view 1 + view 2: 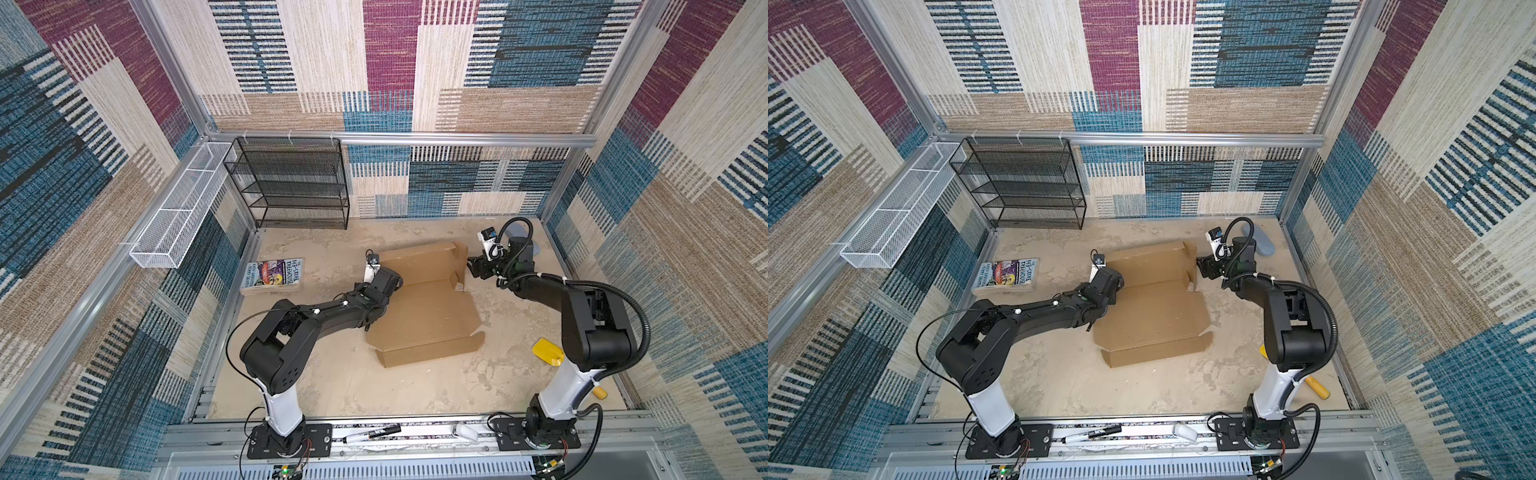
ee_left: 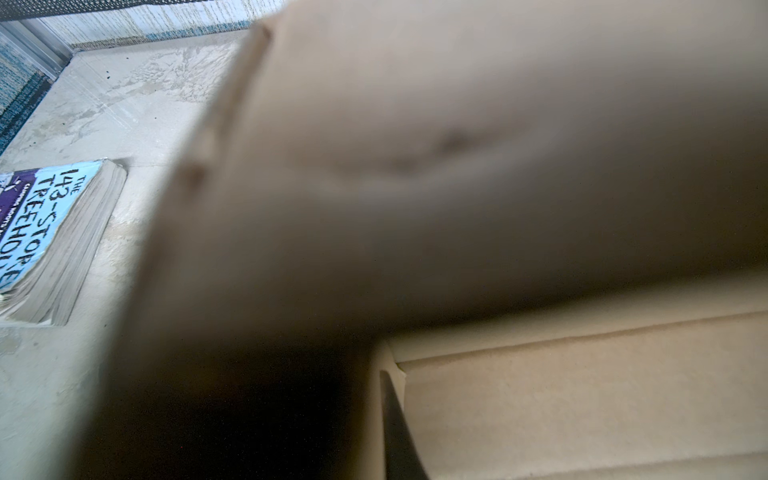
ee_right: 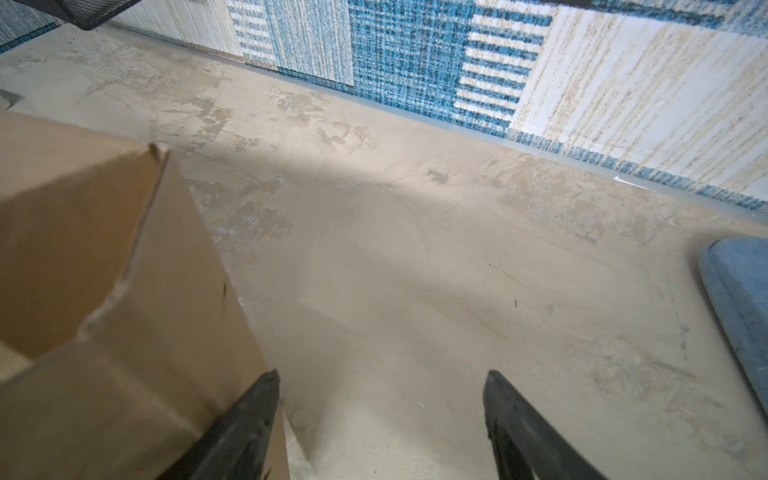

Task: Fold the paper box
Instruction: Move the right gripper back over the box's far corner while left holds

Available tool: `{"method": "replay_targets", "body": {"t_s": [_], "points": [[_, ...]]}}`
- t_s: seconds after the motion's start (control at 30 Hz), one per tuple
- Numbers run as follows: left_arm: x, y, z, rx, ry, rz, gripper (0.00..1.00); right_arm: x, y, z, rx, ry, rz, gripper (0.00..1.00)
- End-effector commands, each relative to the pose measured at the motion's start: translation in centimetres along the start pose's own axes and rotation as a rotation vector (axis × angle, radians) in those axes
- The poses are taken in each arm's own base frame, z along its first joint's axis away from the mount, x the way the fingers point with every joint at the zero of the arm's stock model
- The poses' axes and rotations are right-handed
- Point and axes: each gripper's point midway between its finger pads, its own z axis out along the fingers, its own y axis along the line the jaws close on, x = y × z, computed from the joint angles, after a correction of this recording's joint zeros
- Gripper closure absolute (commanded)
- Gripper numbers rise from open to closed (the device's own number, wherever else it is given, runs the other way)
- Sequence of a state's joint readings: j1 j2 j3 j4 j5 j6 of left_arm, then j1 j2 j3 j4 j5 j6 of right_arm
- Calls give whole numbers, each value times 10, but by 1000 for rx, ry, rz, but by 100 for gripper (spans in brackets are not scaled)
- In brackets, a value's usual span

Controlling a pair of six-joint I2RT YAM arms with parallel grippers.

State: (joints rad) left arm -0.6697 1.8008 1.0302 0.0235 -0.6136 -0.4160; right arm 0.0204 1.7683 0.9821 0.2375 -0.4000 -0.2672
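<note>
The paper box is a brown cardboard sheet lying partly folded in the middle of the table, with its far wall turned up. My left gripper is at the box's left edge. In the left wrist view it is shut on a raised cardboard flap; only one dark finger shows. My right gripper stands open beside the upright right flap. One finger rests against that flap's outer face, with only bare table between the jaws.
A colourful book lies left of the box. A black mesh shelf and a white wire basket stand at the back left. A blue-grey object lies behind the right arm, a yellow tool near its base.
</note>
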Motion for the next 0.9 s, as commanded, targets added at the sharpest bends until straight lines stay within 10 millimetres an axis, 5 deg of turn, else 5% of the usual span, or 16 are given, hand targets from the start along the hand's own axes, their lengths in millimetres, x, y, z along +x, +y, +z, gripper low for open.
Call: {"method": "replay_targets", "body": {"t_s": [0.0, 0.87], "points": [[19, -2, 1, 25, 77, 70, 100, -6, 3, -3, 1, -14, -22, 21], [16, -3, -1, 35, 70, 55, 100, 5, 49, -12, -25, 30, 11, 23]]}}
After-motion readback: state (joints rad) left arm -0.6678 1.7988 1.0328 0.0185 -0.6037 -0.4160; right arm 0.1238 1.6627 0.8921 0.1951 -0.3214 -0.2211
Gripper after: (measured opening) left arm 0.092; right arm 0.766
